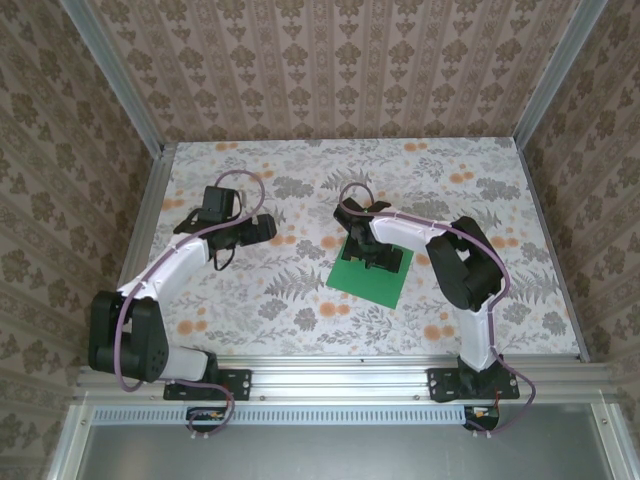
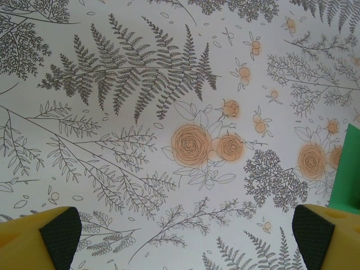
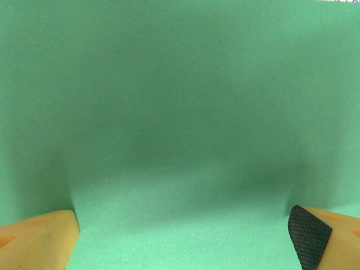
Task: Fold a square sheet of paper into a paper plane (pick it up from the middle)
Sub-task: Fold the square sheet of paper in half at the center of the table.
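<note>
Two wide-open, empty pincers: the right pincer (image 1: 377, 260) hangs low over the middle of the flat square sheet of paper (image 1: 364, 282) on the counter (image 1: 290, 305), seemingly for the central pick, while the left pincer (image 1: 263, 228) hovers nearby.

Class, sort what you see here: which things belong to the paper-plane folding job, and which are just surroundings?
Belongs to the job:
- square sheet of paper, lying flat
- right tool, open over it
- left tool, open, off to the side of it

Just surroundings:
- floral table
- patterned walls
- metal frame
</note>
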Action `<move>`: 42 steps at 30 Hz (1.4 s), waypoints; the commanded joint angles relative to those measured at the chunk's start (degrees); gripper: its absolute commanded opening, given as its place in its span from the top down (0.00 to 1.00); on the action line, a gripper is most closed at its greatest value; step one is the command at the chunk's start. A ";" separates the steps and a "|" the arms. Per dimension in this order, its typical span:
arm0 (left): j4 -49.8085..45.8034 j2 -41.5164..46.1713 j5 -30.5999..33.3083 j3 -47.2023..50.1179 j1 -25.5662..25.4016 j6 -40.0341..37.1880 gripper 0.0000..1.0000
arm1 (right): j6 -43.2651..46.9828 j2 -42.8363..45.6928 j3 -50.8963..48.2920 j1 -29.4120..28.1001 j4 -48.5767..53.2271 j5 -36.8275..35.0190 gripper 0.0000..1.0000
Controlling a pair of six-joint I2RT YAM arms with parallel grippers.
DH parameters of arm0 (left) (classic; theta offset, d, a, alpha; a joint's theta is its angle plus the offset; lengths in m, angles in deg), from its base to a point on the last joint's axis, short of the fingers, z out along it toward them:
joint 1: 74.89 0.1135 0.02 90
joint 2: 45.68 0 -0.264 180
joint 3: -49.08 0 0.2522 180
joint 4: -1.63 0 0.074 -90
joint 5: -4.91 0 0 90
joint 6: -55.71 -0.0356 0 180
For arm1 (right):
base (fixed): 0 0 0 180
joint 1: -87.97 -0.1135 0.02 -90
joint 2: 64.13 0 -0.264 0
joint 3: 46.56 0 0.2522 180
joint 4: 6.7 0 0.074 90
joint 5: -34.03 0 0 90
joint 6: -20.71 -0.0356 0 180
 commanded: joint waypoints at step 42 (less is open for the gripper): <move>-0.39 -1.61 -7.12 -0.21 -0.19 3.67 0.00 | 1.59 5.22 -9.95 -0.20 -13.73 9.33 0.55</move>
